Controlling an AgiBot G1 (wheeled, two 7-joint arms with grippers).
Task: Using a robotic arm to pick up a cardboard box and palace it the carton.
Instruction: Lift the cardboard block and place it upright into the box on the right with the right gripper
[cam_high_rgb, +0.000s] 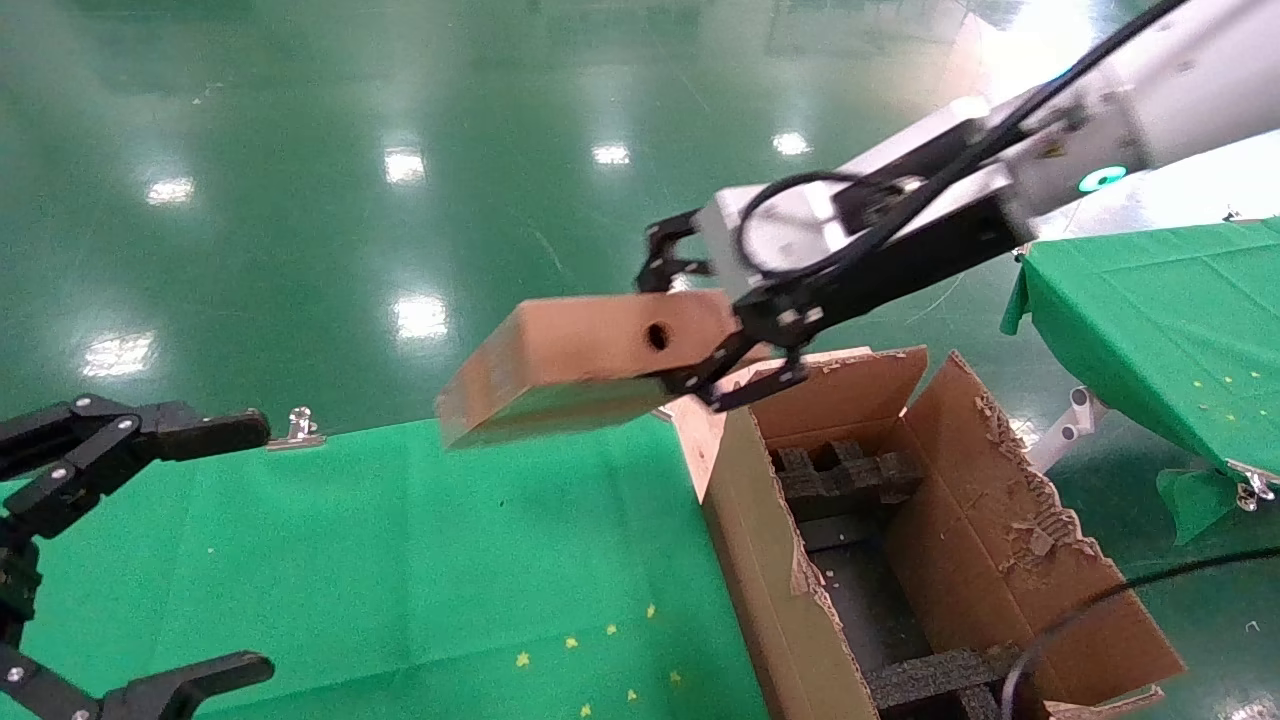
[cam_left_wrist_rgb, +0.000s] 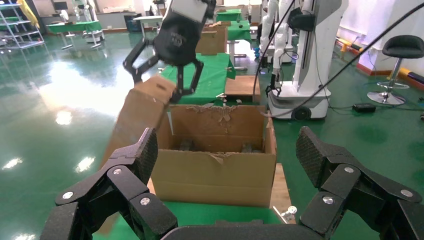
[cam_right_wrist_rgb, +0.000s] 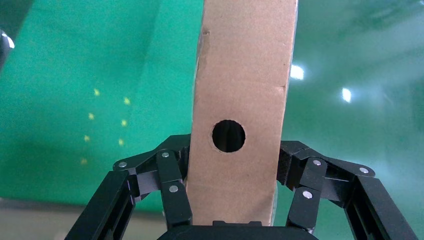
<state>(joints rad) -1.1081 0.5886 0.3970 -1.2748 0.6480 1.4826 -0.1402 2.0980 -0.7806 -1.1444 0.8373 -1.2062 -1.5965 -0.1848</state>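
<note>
Right gripper (cam_high_rgb: 725, 345) clamped on one narrow end of the box (cam_high_rgb: 585, 360), which hangs in the air above the table (cam_high_rgb: 400, 560), just left of the carton (cam_high_rgb: 900, 540). The box's long axis runs left from the fingers, away from the carton, so the opening lies right and nearer. Left gripper (cam_high_rgb: 150, 540) spread wide, idle at near left.

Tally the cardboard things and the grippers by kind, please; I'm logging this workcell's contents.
Small cardboard box, held in the air by the right gripper: 1
Large carton with torn flaps: 1
Grippers: 2, the right gripper and the open left gripper
Total: 4
</note>
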